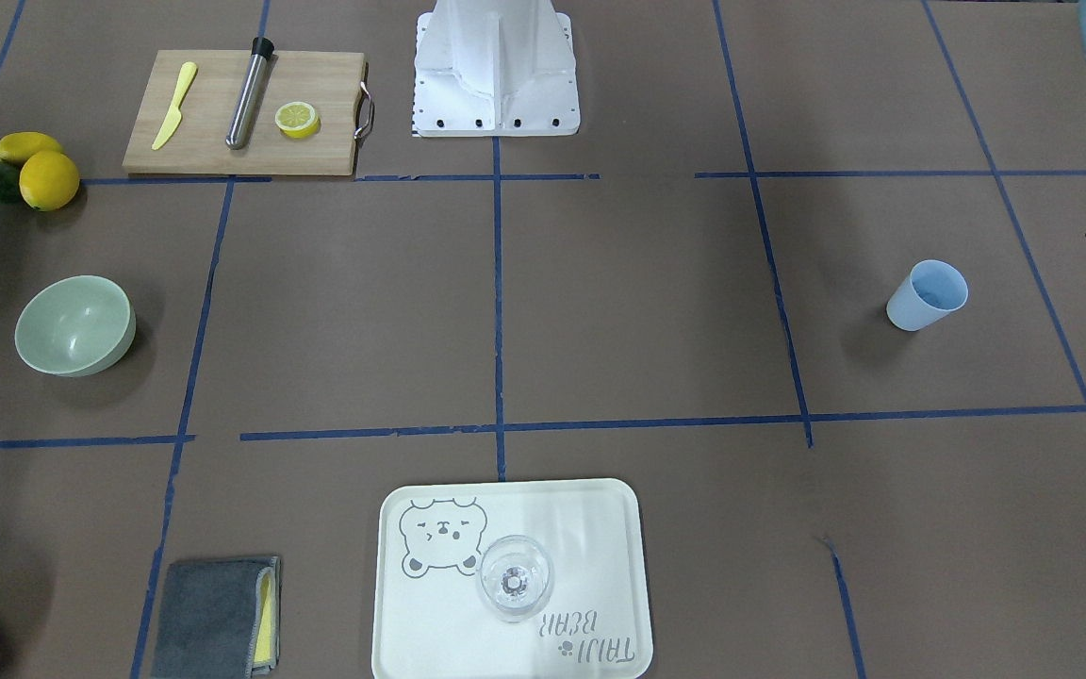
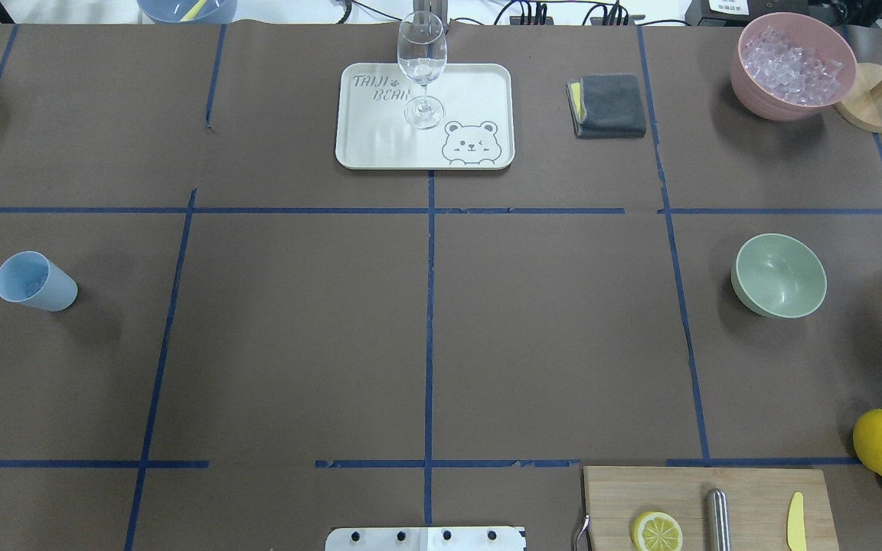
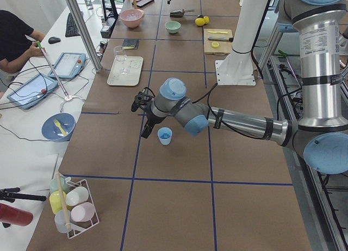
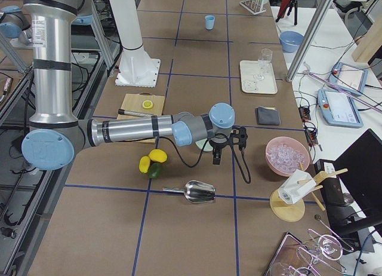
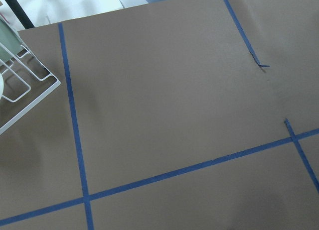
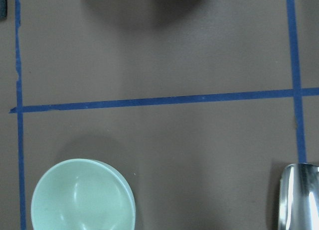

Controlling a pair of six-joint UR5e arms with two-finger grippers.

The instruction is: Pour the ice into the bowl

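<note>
The ice (image 2: 791, 63) lies heaped in a pink container (image 2: 769, 107) at the far right of the surface. The green bowl (image 2: 779, 275) stands empty, well apart from it and nearer the robot. The right claw (image 4: 217, 155) hangs near the bowl and the left claw (image 3: 145, 129) by a blue cup (image 3: 164, 135); I cannot tell how wide either stands. The container looks wider than the bowl, so a hasty tip would likely throw loose cubes over the rim. A wooden stand (image 2: 873, 107) crowds the container and could get knocked. A metal scoop (image 4: 200, 192) lies near the bowl.
</note>
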